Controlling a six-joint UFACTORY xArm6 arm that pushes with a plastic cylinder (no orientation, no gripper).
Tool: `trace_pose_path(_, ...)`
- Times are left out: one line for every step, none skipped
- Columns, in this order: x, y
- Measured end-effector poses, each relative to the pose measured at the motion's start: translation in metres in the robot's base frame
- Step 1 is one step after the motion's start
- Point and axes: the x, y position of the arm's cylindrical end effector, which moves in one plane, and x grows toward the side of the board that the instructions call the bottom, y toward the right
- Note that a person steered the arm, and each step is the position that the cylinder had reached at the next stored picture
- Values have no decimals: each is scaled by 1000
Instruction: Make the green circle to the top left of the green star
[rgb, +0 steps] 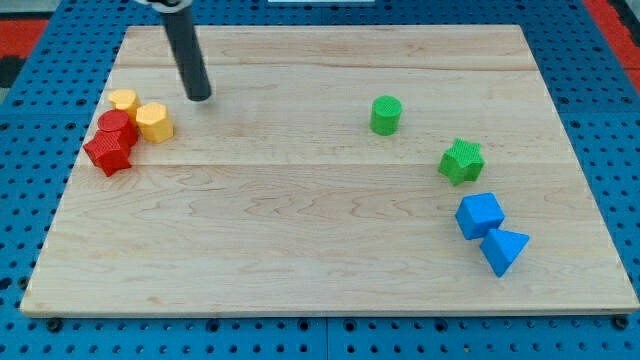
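— Near the board's top-left corner, what is seen?
— My tip (201, 97) is set on the wooden board (300, 250), just beside the yellow hexagon (155, 121); no claw is fitted, only a rod.
— And the task's blocks?
— The green circle (386, 115) is placed toward the right edge, up-left of the green star (461, 161), well apart from my tip.
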Motion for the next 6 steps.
trace_pose_path(18, 65)
trace_pose_path(14, 149)
trace_pose_path(26, 183)
trace_pose_path(36, 228)
trace_pose_path(36, 236)
trace_pose_path(19, 236)
